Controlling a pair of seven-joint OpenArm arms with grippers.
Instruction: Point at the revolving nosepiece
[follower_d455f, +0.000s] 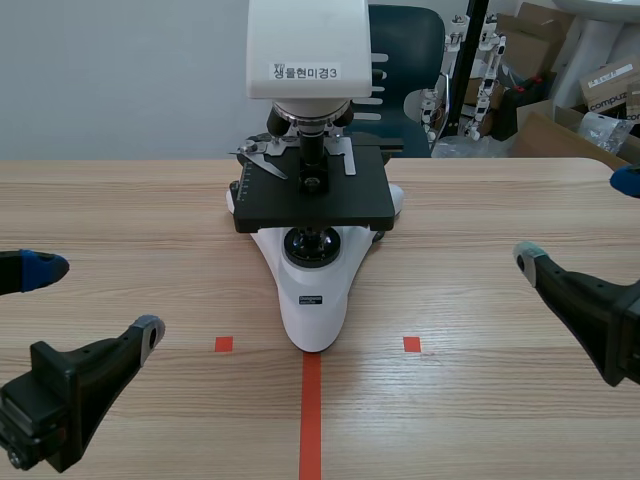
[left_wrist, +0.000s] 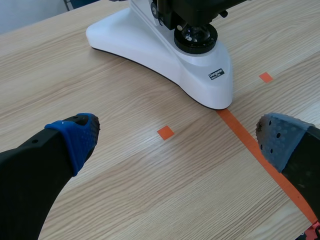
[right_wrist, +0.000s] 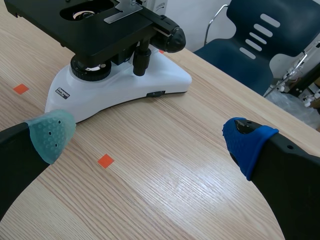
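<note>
Down by the near left corner of the table (follower_d455f: 120, 210), the left gripper (follower_d455f: 97, 298) hangs well above the wood. Its fingers are spread wide with nothing between them.

Along the middle of the table, at the head of the long strip of orange-red tape, stands the microscope (follower_d455f: 312, 250). Its foot points toward the near edge and its white head (follower_d455f: 308, 40) rises toward the far edge. The revolving nosepiece (follower_d455f: 303, 122) sits high up, tucked right under that head and above the black stage (follower_d455f: 313, 200). An objective (follower_d455f: 312, 150) hangs down from it toward the stage.

From either arm, then, the target lies inward toward the table's middle, farther from the near edge and well up off the table top. The stage juts out beneath it, so I reckon a pointing finger must rise above stage level before coming in from the side. Neither wrist view shows the nosepiece; both catch only the lower parts of the microscope.

Over by the right edge of the table, the right gripper (follower_d455f: 577, 218) is likewise agape and holds nothing. It sits a little farther up the table than the left one, while the left's inner fingertip lies closer to the tape line. To my eye there is little to choose between the arms, and both are well apart from the microscope.
</note>
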